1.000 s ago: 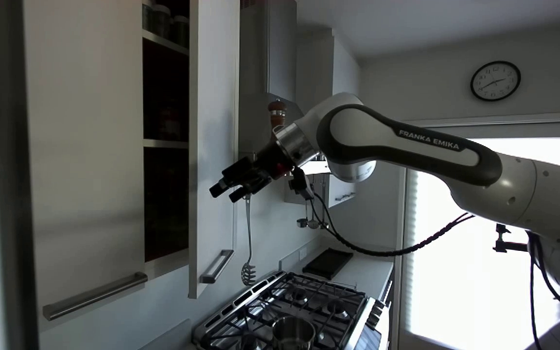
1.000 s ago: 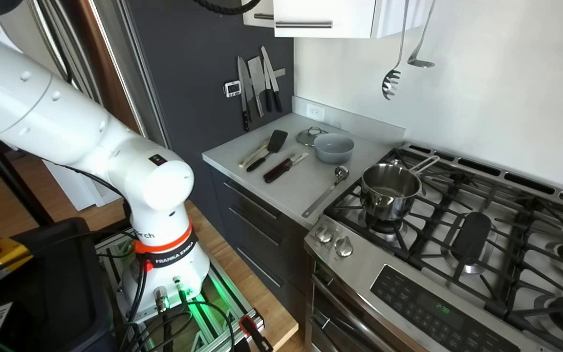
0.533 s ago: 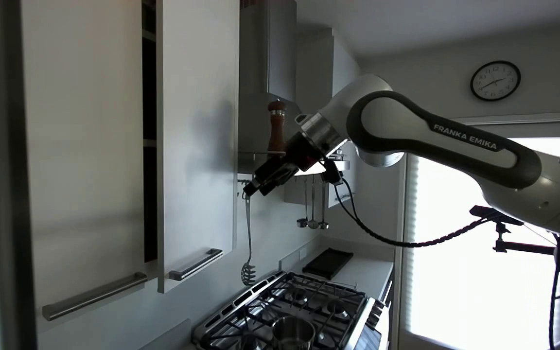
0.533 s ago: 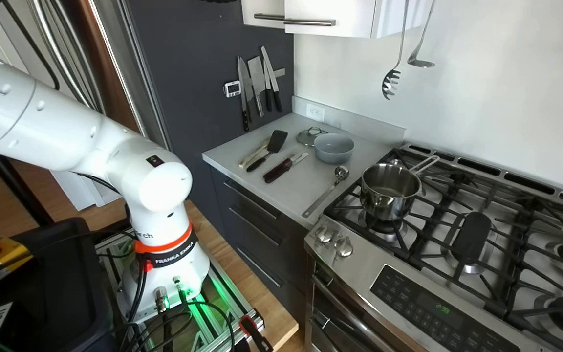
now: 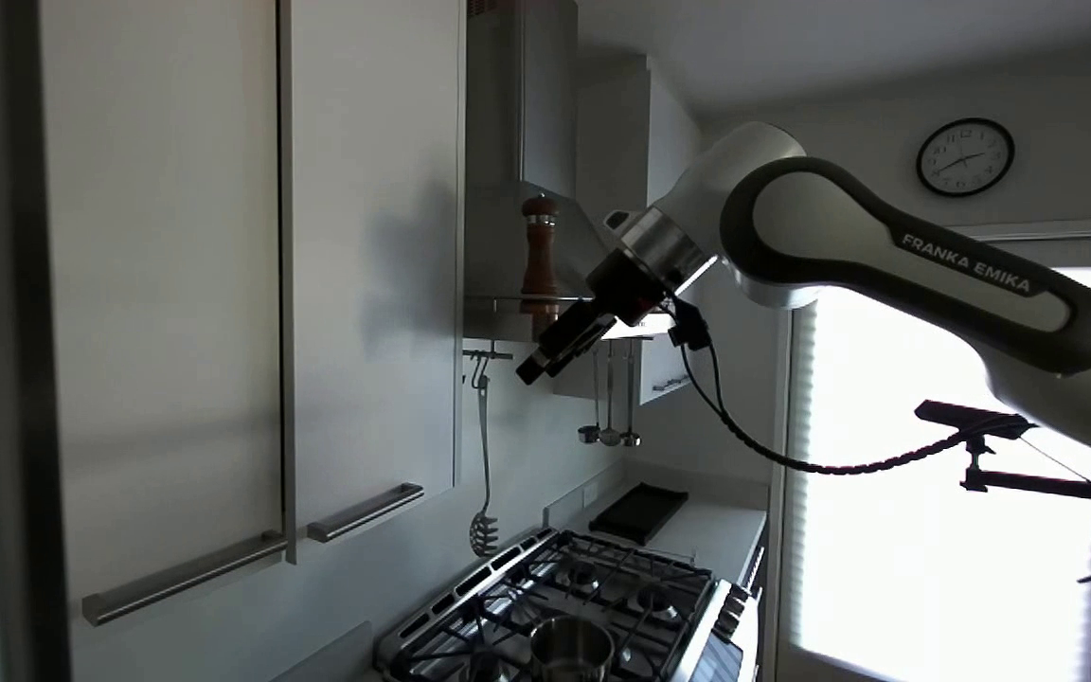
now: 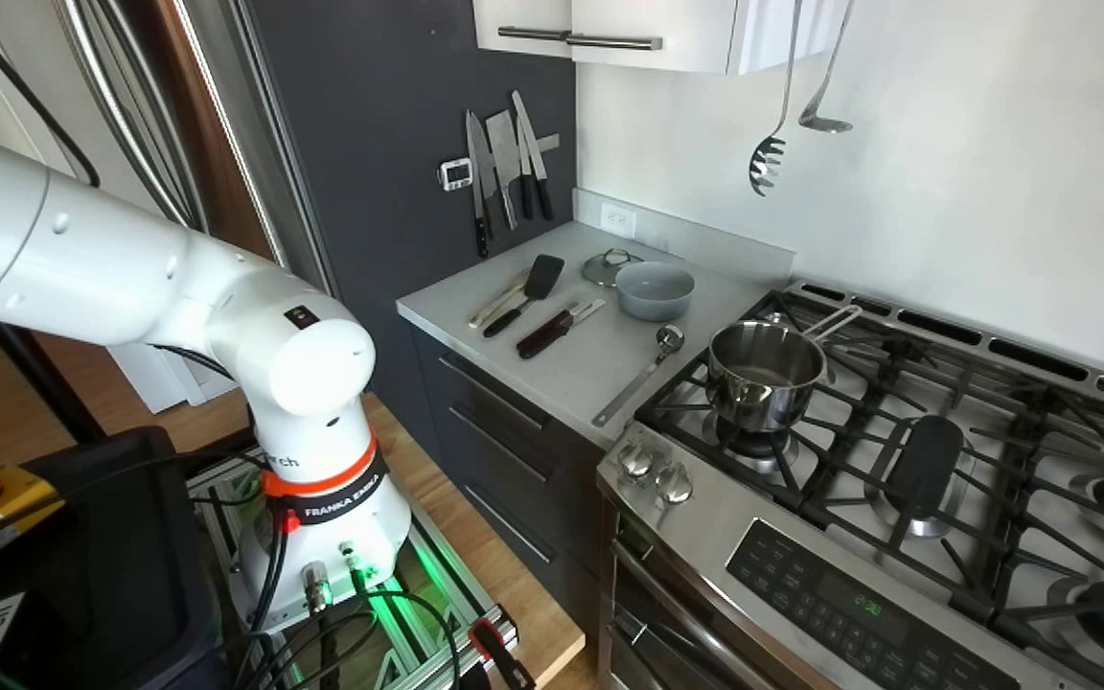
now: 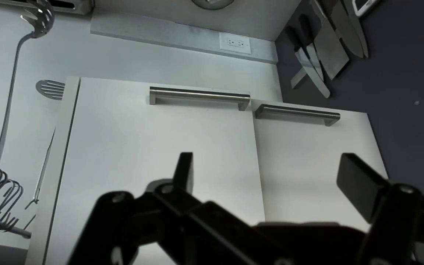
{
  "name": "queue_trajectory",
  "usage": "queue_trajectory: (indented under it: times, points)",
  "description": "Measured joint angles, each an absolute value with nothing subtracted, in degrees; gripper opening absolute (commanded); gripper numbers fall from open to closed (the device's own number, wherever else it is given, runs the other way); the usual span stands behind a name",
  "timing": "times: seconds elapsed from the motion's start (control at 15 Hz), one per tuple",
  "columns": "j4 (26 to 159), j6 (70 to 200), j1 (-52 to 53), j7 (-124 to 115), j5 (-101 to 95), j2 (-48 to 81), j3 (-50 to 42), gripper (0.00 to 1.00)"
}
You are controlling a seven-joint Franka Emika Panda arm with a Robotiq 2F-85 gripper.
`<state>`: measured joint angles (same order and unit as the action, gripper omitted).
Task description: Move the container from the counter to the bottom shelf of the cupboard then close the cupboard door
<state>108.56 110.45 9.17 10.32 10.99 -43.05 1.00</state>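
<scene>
1. Swinging in since the earlier frame, the cupboard door is sitting almost level with the neighbouring pale panel, a thin dark gap showing between them.
2. It is covering the inside of the cupboard, so I am not able to tell where the container is.
3. Backing the Franka arm away, I am keeping the gripper clear of the door, its fingers standing wide apart.
4. Lower down, a steel saucepan is resting on the gas hob; next to it, the counter is bearing a grey bowl and a black spatula.
</scene>
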Motion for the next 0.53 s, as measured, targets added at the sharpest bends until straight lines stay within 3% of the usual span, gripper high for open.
queue_trajectory:
  times: [0.53]
  points:
    - [108.5, 108.8, 9.1, 10.9, 10.8, -43.9, 0.9, 1.00]
